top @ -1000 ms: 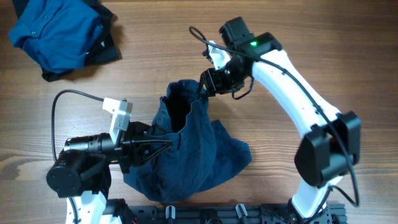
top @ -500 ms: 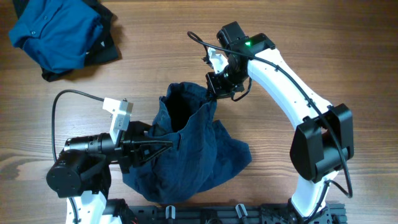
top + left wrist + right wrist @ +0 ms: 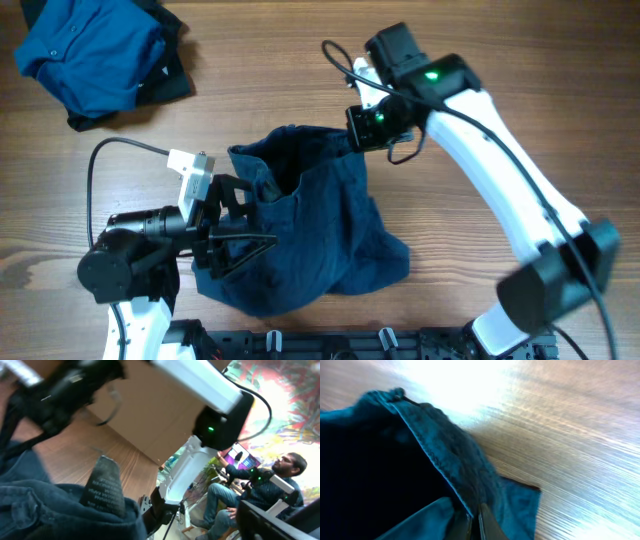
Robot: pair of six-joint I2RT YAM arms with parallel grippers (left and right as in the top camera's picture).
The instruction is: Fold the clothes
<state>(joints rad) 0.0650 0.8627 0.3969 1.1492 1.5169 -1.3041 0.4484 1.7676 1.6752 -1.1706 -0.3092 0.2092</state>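
Right end effector (image 3: 362,128) is clamped on the upper rim of the navy garment (image 3: 320,230) in the overhead view, with that edge lifted so the piece gapes open like a bag. The garment sits mid-counter (image 3: 280,70), its lower folds spilling toward the near edge. Left end effector (image 3: 262,240) is pressed against the garment's left side, fingers pointing into the cloth; it is spread, not gripping. Far off in the top left corner, a brighter blue shirt (image 3: 85,50) lies bunched up, well apart from the action.

Over to the left wrist: navy garment (image 3: 45,505) fills the bottom left, and a dark label (image 3: 106,487) stands up from it. The right arm (image 3: 200,382) is stretched overhead.

Right wrist now: the fingers (image 3: 487,527) are drawn narrow, pinching a stitched seam (image 3: 427,450) of the garment, with pale wood beyond.
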